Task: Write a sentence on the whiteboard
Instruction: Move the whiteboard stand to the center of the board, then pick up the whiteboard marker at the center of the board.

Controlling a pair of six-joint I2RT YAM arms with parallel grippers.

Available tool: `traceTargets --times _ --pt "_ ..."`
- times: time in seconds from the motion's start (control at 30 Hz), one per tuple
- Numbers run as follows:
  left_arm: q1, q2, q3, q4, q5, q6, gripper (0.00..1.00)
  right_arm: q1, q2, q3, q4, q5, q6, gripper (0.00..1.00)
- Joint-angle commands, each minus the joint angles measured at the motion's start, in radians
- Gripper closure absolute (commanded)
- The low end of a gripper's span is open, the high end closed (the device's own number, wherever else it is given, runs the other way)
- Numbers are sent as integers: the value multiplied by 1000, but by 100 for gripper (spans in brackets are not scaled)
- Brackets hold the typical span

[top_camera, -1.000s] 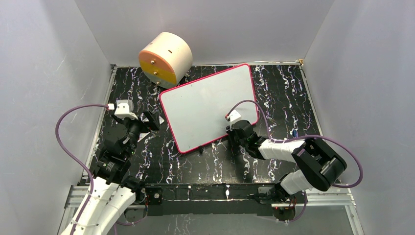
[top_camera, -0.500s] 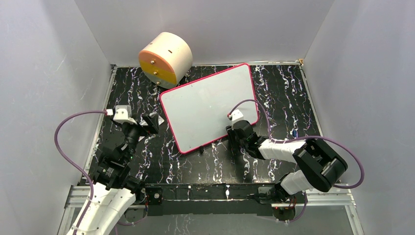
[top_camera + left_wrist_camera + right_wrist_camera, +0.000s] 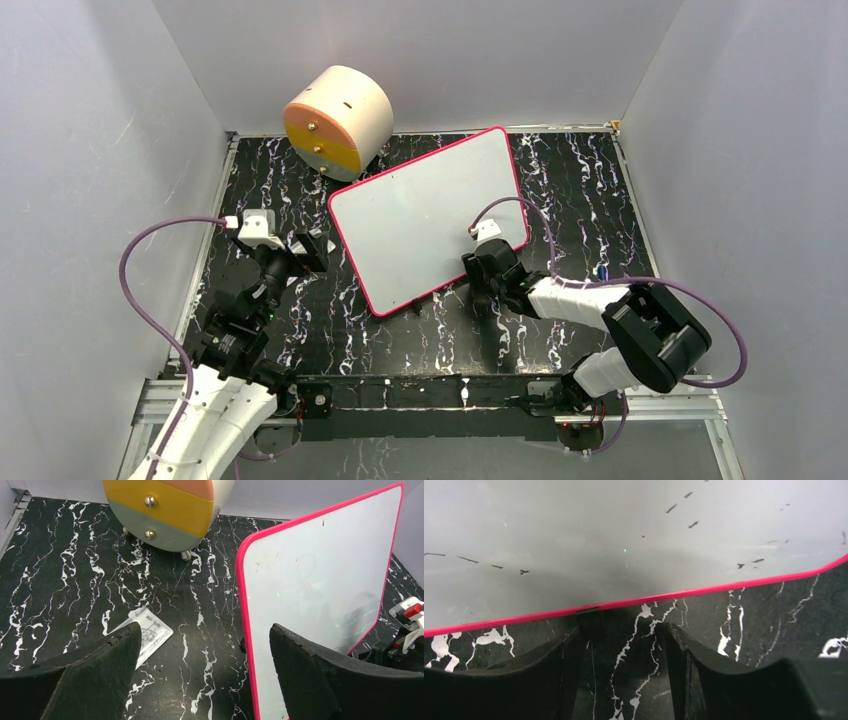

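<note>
We see the black, white-veined worktop [image 3: 580, 180] beneath both arms. The pink-edged whiteboard [image 3: 425, 215] lies askew on it, just ahead of the right fingers [image 3: 734, 680], whose tips nearly reach its near rim, and ahead and to the right of the left fingers [image 3: 90, 680]. Its surface shows a few small dark specks. A round cream drawer unit [image 3: 340, 120] with orange and grey fronts stands well beyond the left fingers. The left fingers are spread wide and grasp nothing. The right fingers are parted too, released, with bare worktop between them. A small printed card [image 3: 147, 632] lies flat just past one left fingertip. A little black tab [image 3: 590, 622] sits under the board's rim, at the tip of one right finger.
</note>
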Motion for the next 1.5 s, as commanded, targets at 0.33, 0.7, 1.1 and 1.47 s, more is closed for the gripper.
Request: traceTargets --times 0.33,0.7,1.1,1.47 --pt "6 -23 33 10 -31 -44 3 -40 -286 194 -429 110 58 1" --pt "-10 -21 37 -15 -115 -88 4 -453 -325 286 -657 -24 102 1" --pt "-65 -24 30 -5 -151 -73 4 -915 -238 274 -620 -178 96 1" --pt "-94 -42 26 -4 -182 -62 4 -1073 -78 242 -531 -242 188 1"
